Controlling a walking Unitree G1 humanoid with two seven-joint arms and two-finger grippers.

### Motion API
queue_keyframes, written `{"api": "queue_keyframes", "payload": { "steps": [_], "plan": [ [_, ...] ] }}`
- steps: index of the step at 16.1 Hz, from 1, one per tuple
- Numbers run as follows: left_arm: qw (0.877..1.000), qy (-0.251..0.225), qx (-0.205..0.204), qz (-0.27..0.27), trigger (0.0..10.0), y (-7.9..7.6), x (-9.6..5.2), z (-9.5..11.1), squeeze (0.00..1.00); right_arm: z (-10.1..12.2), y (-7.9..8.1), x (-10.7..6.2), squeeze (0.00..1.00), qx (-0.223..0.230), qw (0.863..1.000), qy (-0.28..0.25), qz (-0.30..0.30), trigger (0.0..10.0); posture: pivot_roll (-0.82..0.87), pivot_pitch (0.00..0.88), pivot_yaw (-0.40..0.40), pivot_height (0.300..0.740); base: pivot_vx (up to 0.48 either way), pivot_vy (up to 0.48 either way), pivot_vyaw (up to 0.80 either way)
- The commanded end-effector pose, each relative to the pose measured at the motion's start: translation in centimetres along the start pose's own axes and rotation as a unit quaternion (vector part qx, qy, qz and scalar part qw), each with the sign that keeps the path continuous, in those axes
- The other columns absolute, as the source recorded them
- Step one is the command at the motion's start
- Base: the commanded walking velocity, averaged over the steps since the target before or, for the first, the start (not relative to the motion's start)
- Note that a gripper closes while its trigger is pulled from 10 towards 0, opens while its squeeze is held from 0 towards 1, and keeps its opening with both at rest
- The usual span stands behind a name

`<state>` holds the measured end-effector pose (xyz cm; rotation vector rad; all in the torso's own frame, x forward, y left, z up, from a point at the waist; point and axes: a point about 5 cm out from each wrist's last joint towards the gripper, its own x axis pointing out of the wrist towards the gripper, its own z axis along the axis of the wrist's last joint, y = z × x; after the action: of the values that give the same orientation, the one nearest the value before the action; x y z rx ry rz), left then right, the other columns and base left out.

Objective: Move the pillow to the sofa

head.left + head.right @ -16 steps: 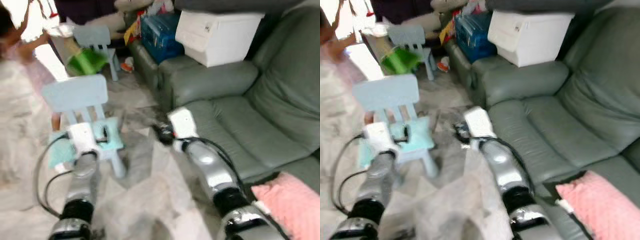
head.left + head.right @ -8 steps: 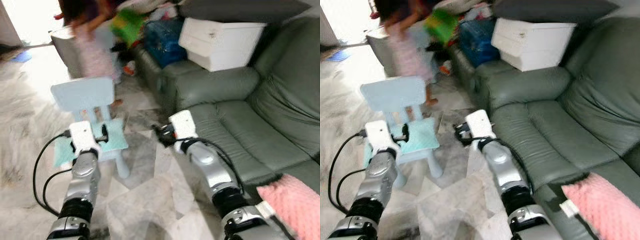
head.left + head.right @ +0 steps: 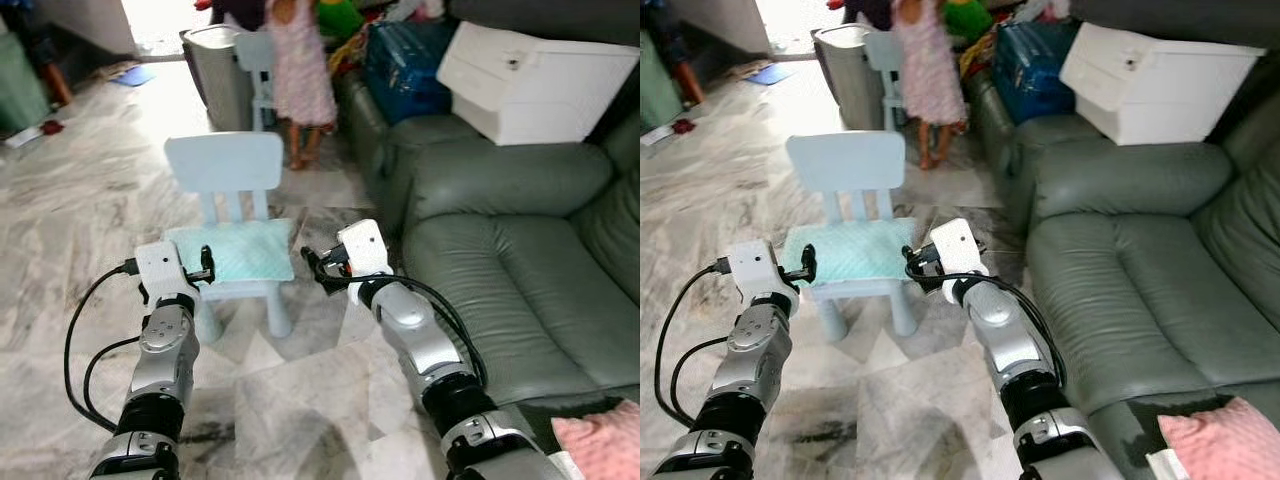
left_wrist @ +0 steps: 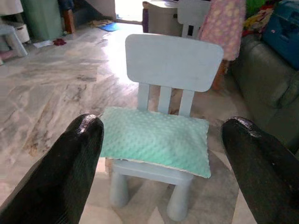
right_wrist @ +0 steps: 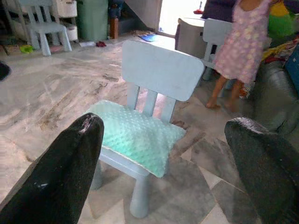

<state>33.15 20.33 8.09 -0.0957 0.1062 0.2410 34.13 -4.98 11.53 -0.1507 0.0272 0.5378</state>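
**Pillow ahead of both grippers, its long axis across the approach**

While both arms are raised toward the small blue chair (image 3: pixel 228 190), the mint-green pillow (image 3: pixel 236 252) lies flat on its seat, straight ahead of the fingers and apart from them. Its long axis runs side to side — square to the line of reach. The left gripper (image 4: pixel 166 154) and the right gripper (image 5: pixel 163 158) each hold their fingers wide with nothing between them; the pillow sits framed in both gaps. Neither gripper is clearly nearer. The grey sofa (image 3: pixel 520 270) stands to the robot's right — the destination, judged from the task. A person (image 3: pixel 297 70) stands behind the chair.
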Motion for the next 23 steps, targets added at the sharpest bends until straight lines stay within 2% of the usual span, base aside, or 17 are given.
{"api": "queue_keyframes", "payload": {
  "steps": [1, 4, 10, 14, 16, 18, 21, 23],
  "plan": [
    [1.000, -0.004, -0.001, -0.008, 10.0, -0.3, 0.2, 0.4, 0.00, 0.4, 0.0, 0.2, 0.00, 0.000, 1.000, -0.008, -0.001, 10.0, -0.11, 0.000, 0.034, 0.740, 0.000, 0.000, 0.00],
    [1.000, 0.010, -0.016, -0.006, 10.0, -0.3, 0.2, 0.1, 0.00, 0.4, -0.2, 0.2, 0.00, 0.004, 1.000, -0.007, -0.005, 10.0, -0.12, 0.000, 0.033, 0.740, 0.000, 0.000, 0.00],
    [1.000, 0.022, -0.018, -0.012, 10.0, -0.3, 0.0, -0.4, 0.00, 0.3, -0.4, 0.1, 0.00, 0.007, 1.000, -0.008, -0.010, 10.0, -0.11, 0.000, 0.029, 0.740, 0.000, 0.452, 0.00],
    [0.996, 0.072, 0.001, -0.048, 10.0, 0.2, -0.9, -2.5, 0.00, -1.2, -3.5, -1.5, 0.00, -0.002, 0.997, 0.008, -0.073, 10.0, -0.10, 0.000, 0.025, 0.740, 0.000, 0.458, 0.00],
    [0.996, 0.073, 0.016, -0.051, 10.0, 1.1, -1.2, -2.9, 0.00, -2.3, -6.7, -3.3, 0.00, 0.002, 0.991, 0.021, -0.135, 10.0, -0.10, 0.000, 0.025, 0.740, 0.000, 0.000, 0.00],
    [0.996, 0.071, 0.019, -0.053, 10.0, 1.4, -1.2, -2.8, 0.00, -2.7, -8.4, -4.4, 0.00, 0.005, 0.986, 0.025, -0.164, 10.0, -0.11, 0.000, 0.027, 0.740, 0.000, 0.000, 0.00],
    [0.996, 0.062, 0.018, -0.065, 10.0, 1.1, -1.0, -2.2, 0.00, -2.7, -9.4, -5.4, 0.00, 0.002, 0.982, 0.014, -0.187, 10.0, -0.12, 0.000, 0.032, 0.740, 0.000, 0.000, 0.00],
    [0.996, 0.055, 0.014, -0.074, 10.0, 0.9, -0.9, -1.9, 0.00, -2.7, -9.6, -5.6, 0.00, 0.002, 0.981, 0.010, -0.194, 10.0, -0.12, 0.000, 0.036, 0.740, 0.000, 0.000, 0.00]
  ]
}}
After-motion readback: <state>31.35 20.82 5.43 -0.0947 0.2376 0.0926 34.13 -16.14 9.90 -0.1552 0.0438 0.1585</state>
